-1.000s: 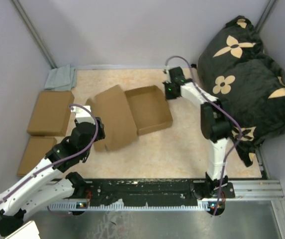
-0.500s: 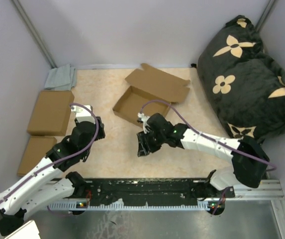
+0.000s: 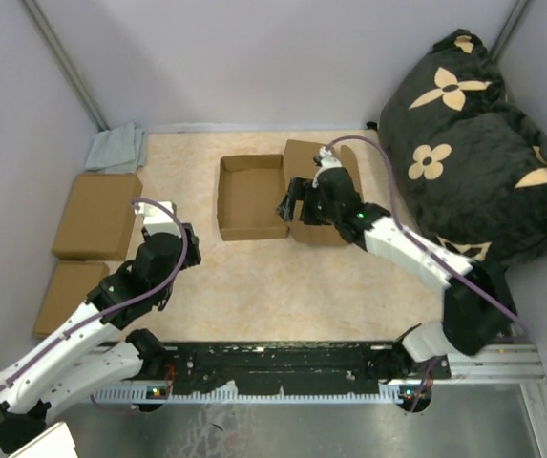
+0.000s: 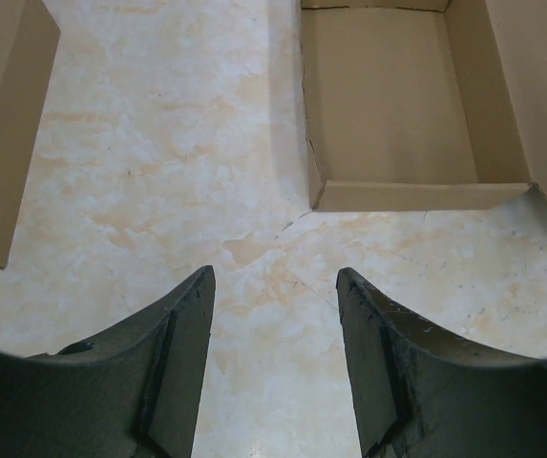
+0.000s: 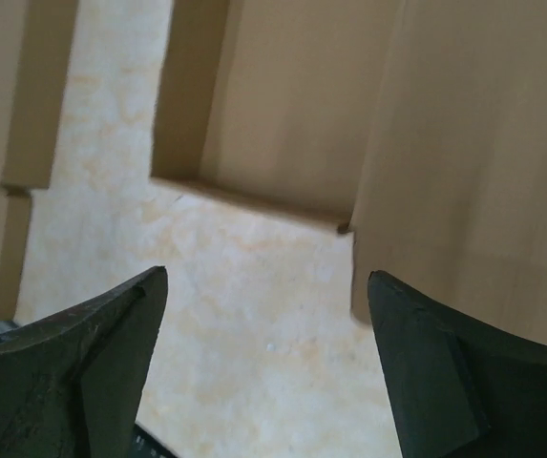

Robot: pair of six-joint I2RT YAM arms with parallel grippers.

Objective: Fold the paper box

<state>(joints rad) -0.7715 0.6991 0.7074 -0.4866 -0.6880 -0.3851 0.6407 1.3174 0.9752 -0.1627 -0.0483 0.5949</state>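
Observation:
The paper box [image 3: 251,196] lies in the middle of the table as a shallow open tray, with its lid flap [image 3: 323,162] spread flat to the right. My right gripper [image 3: 292,204] hovers open over the lid's near left corner, with nothing between its fingers. From the right wrist I see the tray [image 5: 283,105], the lid [image 5: 473,143] and the gripper [image 5: 265,286] above bare table. My left gripper [image 4: 275,286] is open and empty, short of the near wall of the tray [image 4: 388,95]. In the top view it [image 3: 163,221] sits left of the box.
Two closed brown boxes [image 3: 96,215] [image 3: 68,294] lie along the left edge, with a grey cloth [image 3: 118,148] behind them. A black flower-patterned cushion [image 3: 473,143] fills the back right corner. The metal rail [image 3: 283,367] runs along the front.
The right arm has swung from the table's front middle to above the lid, and its jaws have opened. The box now lies squarer, its lid flat at the right. The left arm is still.

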